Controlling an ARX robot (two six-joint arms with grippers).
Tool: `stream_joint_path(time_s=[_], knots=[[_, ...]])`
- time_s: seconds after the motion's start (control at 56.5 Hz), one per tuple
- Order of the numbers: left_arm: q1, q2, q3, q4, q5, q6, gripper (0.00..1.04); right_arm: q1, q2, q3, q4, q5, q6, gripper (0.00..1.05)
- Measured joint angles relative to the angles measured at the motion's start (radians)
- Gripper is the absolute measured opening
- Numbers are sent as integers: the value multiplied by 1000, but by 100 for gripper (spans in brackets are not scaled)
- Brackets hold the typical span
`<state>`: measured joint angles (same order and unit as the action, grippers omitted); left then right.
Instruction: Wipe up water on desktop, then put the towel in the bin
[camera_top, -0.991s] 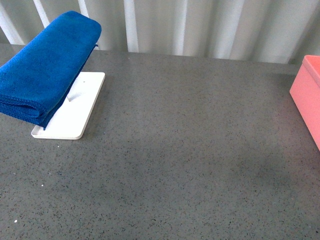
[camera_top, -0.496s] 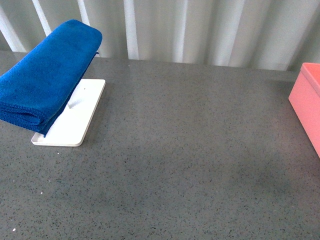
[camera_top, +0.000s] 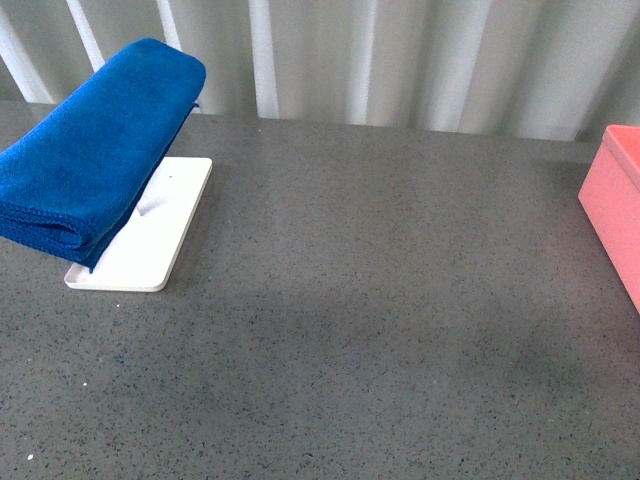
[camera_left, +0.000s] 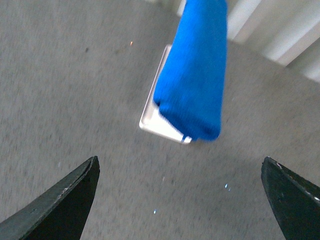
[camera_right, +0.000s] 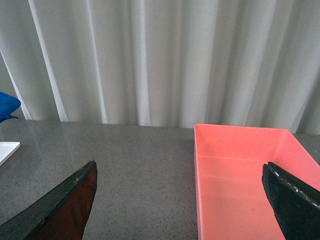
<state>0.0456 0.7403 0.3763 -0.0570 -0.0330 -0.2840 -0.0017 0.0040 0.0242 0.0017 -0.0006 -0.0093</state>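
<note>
Blue towel (camera_top: 95, 150): folded thick, lying at a slope over the white tray (camera_top: 165, 230), its lower end hanging short of the tray's near edge; whatever props it up is hidden.
Speckled grey desktop (camera_top: 380, 330): runs from the tray to the pink bin (camera_top: 615, 200); no puddle can be made out, and the few bright specks near the tray in the left wrist view may be drops or just flecks.
Bin: well apart from the tray, on the robot's right, and nothing shows inside it.
Left gripper (camera_left: 179, 162): jaws spread wide, holding nothing, above the desktop and short of the tray, facing the towel's hanging end.
Right gripper (camera_right: 179, 165): jaws also spread wide and holding nothing, far from the tray, looking into the bin.
Stage: by the look of it, the towel is not yet picked up.
Risks: pinching only the top layer could let the fold drop open; a sideways pull could drag the light tray along; with the water this hard to see, a wipe could miss it.
Writing: no brand, label or lettering is readable anywhere.
</note>
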Motion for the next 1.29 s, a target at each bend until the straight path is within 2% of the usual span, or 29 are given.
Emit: stream_joint_path(time_s=[0.088,0.265,0.425,0.619,0.938,1.292], knots=[[3,173,136,56,27,75,98,0,0,0,0,0,0,98],[-12,520,441,-27,36,201,98,0,0,0,0,0,0,98],[-47,819,792,-107,-7,301,98,0,0,0,0,0,0,98],[-81,1026,1043,-169,-68,426,98,0,0,0,0,0,0,98],[-100,1290,1271,-319,-104,409,98,0,0,0,0,0,0,98],[-98,1350,1285,-333,-73,331,98,0,0,0,0,0,0,98]])
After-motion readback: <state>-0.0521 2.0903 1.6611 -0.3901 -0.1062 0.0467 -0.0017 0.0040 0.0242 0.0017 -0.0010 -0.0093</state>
